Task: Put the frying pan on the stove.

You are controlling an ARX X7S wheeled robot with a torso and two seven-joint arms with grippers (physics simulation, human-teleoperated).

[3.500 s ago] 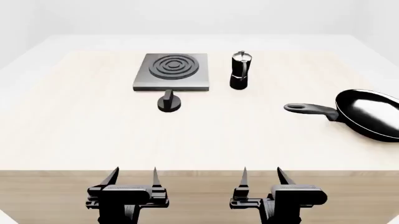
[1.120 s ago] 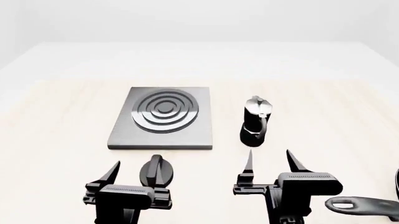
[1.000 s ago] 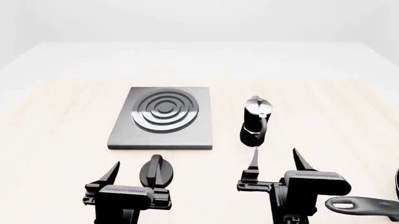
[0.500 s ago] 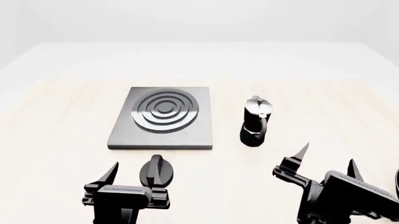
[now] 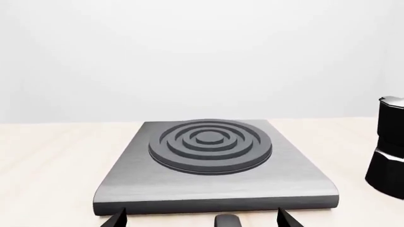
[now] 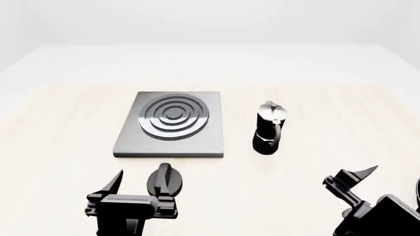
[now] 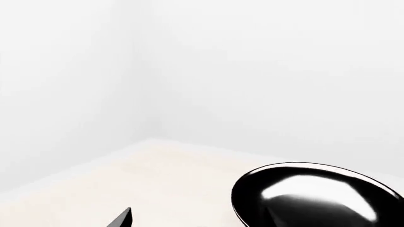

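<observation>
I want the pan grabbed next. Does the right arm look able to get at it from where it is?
Probably yes. The right gripper has swung toward the frying pan, which shows at the lower right of its wrist view with bare table between them. The handle isn't visible, so the grasp point is unconfirmed.

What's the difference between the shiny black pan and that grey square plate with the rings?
The frying pan is round, glossy black and hollowed like a shallow bowl; the stove is square, matte grey and flat, with raised dark rings in its middle. The stove lies in front of the left hand, next to the moka pot; the pan lies off to the right, nearly out of the head view. Both rest on the pale wooden table, and neither is held.
</observation>
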